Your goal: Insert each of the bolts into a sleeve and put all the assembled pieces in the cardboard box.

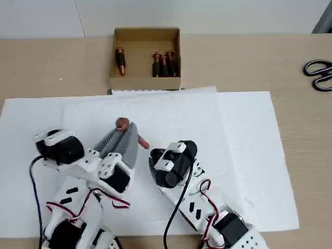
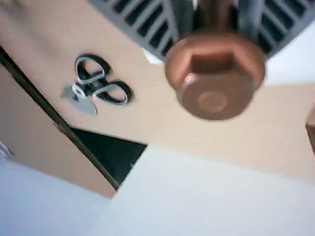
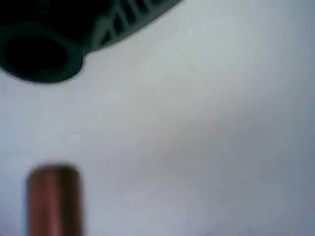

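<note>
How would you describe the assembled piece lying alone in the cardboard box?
Find the cardboard box at the far side of the table, beyond the white paper. Inside, three pieces lie bunched together by one wall; the assembled piece lies apart from them, alone near the opposite wall.

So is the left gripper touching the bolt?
Touching. In the left wrist view the left gripper has its ribbed fingers pressed against both sides of the bolt, just behind the head.

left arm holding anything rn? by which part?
Yes: a copper bolt, clamped in the left gripper by its shank just behind the hex head; the head pokes out past the fingertips.
</note>
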Action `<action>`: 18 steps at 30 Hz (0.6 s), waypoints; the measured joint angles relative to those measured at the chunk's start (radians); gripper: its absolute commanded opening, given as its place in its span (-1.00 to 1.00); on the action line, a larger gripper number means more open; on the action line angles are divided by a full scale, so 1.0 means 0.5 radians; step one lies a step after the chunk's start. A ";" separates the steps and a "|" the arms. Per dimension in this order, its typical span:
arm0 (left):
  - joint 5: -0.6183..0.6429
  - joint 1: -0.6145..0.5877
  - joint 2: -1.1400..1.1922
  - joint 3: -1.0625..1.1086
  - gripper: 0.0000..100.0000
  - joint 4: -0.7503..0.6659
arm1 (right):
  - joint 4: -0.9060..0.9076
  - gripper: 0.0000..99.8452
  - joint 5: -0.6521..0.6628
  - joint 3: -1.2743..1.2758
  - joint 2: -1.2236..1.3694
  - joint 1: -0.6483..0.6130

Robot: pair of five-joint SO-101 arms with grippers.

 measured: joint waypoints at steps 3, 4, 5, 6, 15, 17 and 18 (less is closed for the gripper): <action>0.000 0.025 0.000 0.000 -0.99 0.061 | -0.095 -0.99 0.021 0.000 0.000 0.000; 0.000 0.025 0.000 0.000 -0.99 0.083 | -0.110 -0.99 0.025 0.000 0.000 0.000; 0.000 0.025 0.000 0.000 -0.99 0.101 | -0.120 -0.99 0.025 0.000 0.000 0.000; 0.000 0.025 0.000 0.000 -0.99 0.117 | -0.126 -0.99 0.025 0.000 0.000 0.000; -0.006 0.092 -0.009 0.034 -0.99 0.120 | -0.129 -0.99 0.025 -0.003 0.000 -0.132; -0.006 0.095 -0.009 0.037 -0.99 0.120 | -0.129 -0.99 0.028 0.000 0.000 -0.141; -0.006 0.095 -0.009 0.037 -0.99 0.120 | -0.129 -0.99 0.028 0.000 0.000 -0.144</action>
